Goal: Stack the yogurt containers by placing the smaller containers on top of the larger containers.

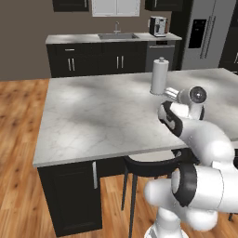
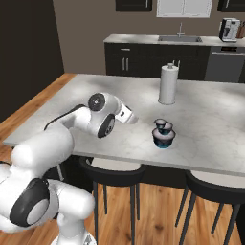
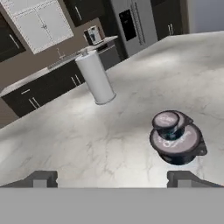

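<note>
On the marble island counter (image 1: 102,116), as seen from the left base view, a tall white paper-towel roll (image 1: 159,76) is shown standing upright near the far right side. The white arm is bent across the lower right of this view, and its wrist is raised near the roll. A black stool (image 1: 148,167) is tucked under the counter's near edge.

From the right base view, the yogurt containers (image 2: 163,133) are seen gathered in one spot on the counter, well in front of the paper-towel roll and just to the right of the hand. The widest tub (image 2: 163,139), dark with a teal-blue base, sits on the counter, and smaller tubs are perched on top of it. How many are perched there cannot be told from this angle.

From the hand view, the gripper (image 3: 112,178) is held above the counter with its two dark fingertips (image 3: 40,178) set wide apart and nothing between them. The widest tub is seen ahead and to the right, with a mid-sized tub (image 3: 169,122) resting off-centre on its pale lid, towards the far edge.

The stacking is judged largely done. A risk is judged to lie in that off-centre seat: a brush from the nearby hand could tip the upper tub off.
</note>
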Available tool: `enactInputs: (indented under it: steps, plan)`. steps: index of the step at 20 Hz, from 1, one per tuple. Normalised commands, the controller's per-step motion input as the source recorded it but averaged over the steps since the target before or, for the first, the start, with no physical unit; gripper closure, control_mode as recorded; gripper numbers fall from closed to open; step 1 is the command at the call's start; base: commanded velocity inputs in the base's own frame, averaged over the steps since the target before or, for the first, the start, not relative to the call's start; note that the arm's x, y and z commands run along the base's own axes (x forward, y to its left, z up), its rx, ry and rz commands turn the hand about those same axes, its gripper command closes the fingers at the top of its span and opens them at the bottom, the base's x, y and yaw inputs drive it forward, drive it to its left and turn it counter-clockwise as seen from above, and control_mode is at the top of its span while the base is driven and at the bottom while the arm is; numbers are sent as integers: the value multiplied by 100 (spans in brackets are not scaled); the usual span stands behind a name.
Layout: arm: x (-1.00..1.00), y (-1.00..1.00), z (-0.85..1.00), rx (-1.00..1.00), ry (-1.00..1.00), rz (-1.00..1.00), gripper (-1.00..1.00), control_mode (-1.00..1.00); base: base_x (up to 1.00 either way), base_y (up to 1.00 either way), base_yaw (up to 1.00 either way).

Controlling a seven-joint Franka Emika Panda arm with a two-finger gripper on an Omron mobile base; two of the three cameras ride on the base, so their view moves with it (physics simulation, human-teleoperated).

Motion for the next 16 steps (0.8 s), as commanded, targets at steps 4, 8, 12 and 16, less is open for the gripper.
enactInputs:
  steps: [4,8,12,16]
  plan:
    - [-100,80,52,-12,-13,0,-100,-100,0,0,0]
    - [-100,64,69,-8,-3,1,-100,-100,0,0,0]
    - [-100,53,65,-5,0,2,-100,-100,0,0,0]
    - [-99,47,67,0,1,3,-100,-100,0,0,0]
